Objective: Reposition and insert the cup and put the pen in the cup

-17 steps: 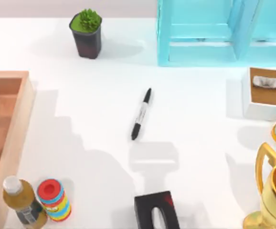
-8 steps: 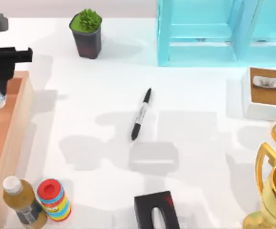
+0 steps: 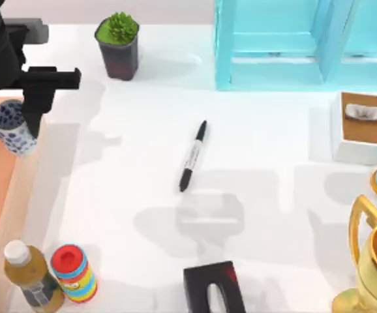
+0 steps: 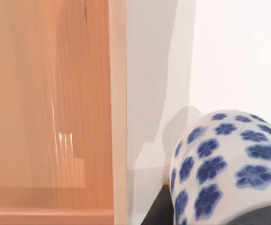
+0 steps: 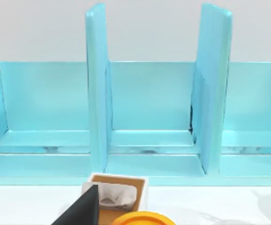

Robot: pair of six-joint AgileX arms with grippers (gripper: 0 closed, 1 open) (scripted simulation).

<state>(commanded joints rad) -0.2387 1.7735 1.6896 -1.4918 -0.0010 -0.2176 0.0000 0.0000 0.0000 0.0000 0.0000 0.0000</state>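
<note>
White tabletop (image 3: 273,208) all around, and near the front edge sit a bottle (image 3: 29,277) and a striped can (image 3: 75,272). Mid-table, the pen (image 3: 193,156) lies flat, well apart from everything. Farther back at the left, the left hand (image 3: 25,104) is clamped on the cup (image 3: 12,126), holding it above the wooden tray's rim (image 3: 19,189).

rendered office desk: blue file rack (image 3: 286,45), pen (image 3: 193,156), potted plant (image 3: 117,44).
</note>
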